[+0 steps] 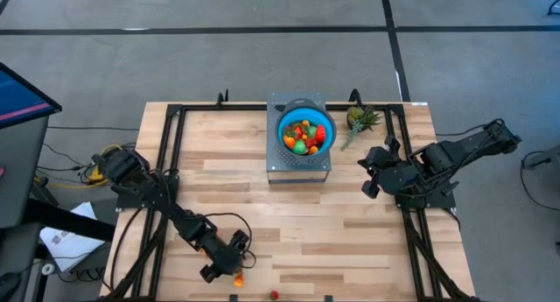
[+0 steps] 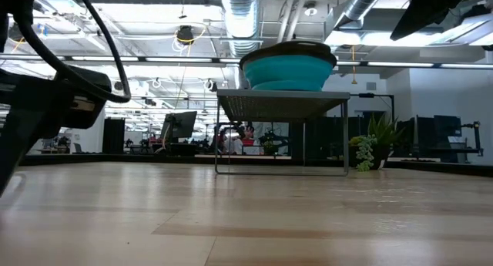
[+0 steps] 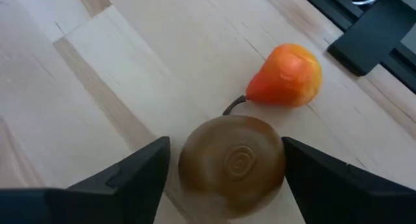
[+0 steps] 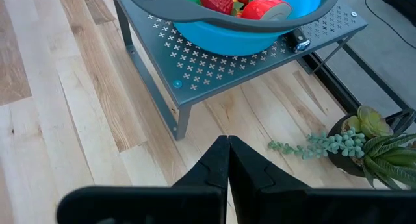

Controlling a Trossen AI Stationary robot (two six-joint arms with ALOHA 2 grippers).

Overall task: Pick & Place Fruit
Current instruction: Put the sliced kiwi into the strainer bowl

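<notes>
Your left hand (image 3: 224, 175) low at counter's (image 1: 350, 223) near edge, fingers spread astride round brown toy fruit (image 3: 232, 164), not yet pinching. Orange pear-shaped toy fruit (image 3: 286, 76) just beside: closing off-centre may squirt brown one away. Right hand (image 4: 227, 169) pressed together, idle near blue bowl (image 4: 260, 29).

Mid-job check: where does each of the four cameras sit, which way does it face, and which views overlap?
High: overhead, straight down on the table; both arms show, left hand, right hand.
Low: table height, level toward the stand; arm parts at the edges.
Left wrist: down past open fingers at the brown fruit, with the orange pear beyond.
Right wrist: past shut fingers at the blue bowl.
Shared: bowl and stand in high, low, right wrist.
</notes>
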